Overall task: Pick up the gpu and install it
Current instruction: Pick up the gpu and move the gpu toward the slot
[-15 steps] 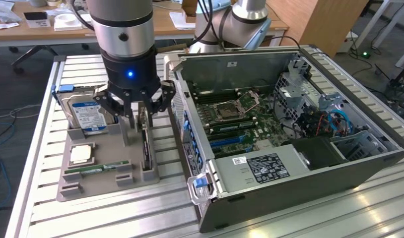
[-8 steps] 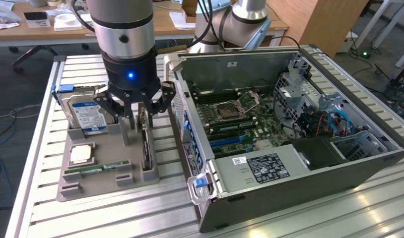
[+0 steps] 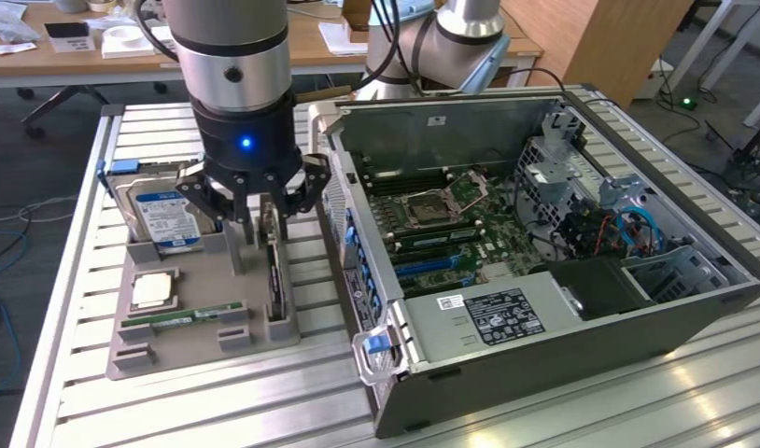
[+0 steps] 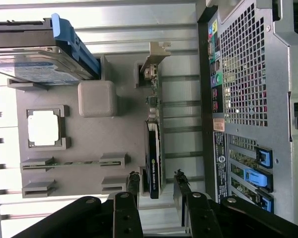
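GPU (image 3: 275, 280) stands on edge in its slot on the grey holder tray (image 3: 193, 345), on the side just beside the open PC case (image 3: 505, 373). The gripper (image 3: 258, 219) hangs directly over it. Its fingers (image 4: 133, 184) are spread w/ the card's heatsink end between them, a gap each side, not pinching. The bracket end is the far one. A hard drive (image 3: 168, 210), CPU (image 3: 152, 291) and memory stick (image 3: 181, 318) are on the tray's other side.
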